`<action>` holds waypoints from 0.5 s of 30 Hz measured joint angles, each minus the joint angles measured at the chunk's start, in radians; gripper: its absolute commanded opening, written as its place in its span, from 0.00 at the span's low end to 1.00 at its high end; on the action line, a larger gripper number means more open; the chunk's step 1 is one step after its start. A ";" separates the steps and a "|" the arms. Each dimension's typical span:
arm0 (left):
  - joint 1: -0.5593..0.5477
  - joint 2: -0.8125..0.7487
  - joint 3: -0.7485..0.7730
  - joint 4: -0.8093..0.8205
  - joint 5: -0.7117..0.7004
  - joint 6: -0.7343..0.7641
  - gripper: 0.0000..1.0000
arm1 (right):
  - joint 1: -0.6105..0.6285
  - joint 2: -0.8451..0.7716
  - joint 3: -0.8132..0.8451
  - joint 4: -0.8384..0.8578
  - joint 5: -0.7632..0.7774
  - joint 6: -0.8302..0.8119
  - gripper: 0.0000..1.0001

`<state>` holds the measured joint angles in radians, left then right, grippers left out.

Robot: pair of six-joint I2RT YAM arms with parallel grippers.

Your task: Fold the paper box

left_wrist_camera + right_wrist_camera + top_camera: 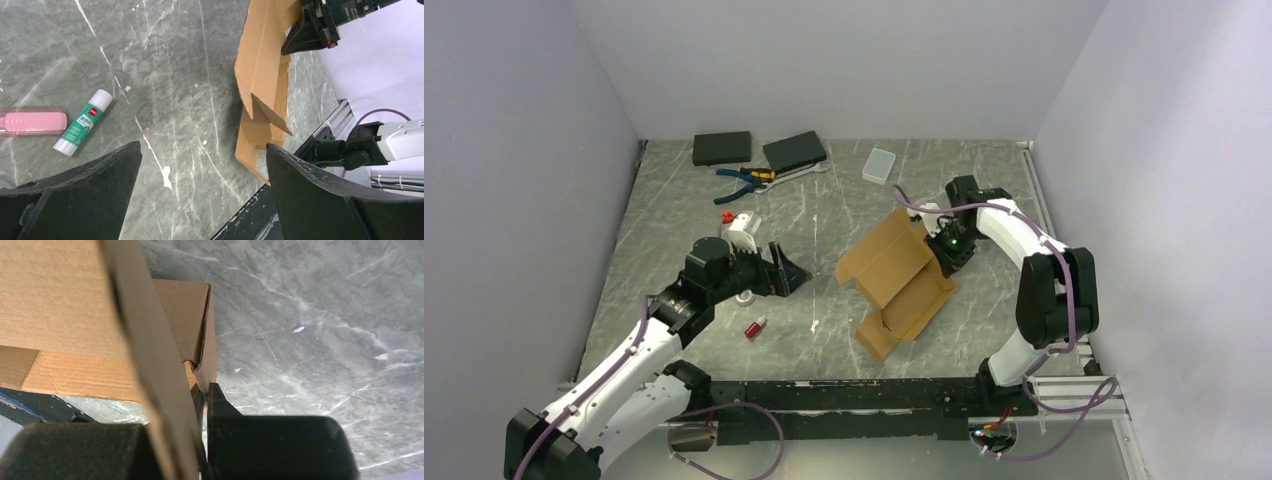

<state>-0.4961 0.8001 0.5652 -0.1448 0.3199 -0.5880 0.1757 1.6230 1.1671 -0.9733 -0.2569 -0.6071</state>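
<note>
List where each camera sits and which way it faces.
Top external: above, behind the robot, looking down on the table; left arm, right arm and the paper box show.
Left wrist: on the left arm, facing across the table to the box; open left end effector frames it.
Right wrist: on the right arm, looking down past the right end effector shut on a box flap.
Shared: top and left wrist show the right end effector at the box.

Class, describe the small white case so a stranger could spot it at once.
Look along the far edge of the grey marble table. Right of two black boxes and pliers lies a small flat case. It alone is white; the boxes are black.
</note>
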 measured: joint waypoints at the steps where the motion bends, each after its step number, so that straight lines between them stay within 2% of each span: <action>1: 0.000 -0.001 -0.006 0.006 0.001 -0.004 1.00 | 0.000 0.008 -0.004 0.002 0.010 0.002 0.05; 15: 0.000 -0.005 -0.048 0.061 0.024 -0.039 0.99 | 0.002 0.045 -0.064 0.097 0.042 0.041 0.23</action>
<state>-0.4961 0.7956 0.5167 -0.0837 0.3435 -0.6273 0.1772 1.6680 1.1034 -0.8761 -0.2150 -0.5663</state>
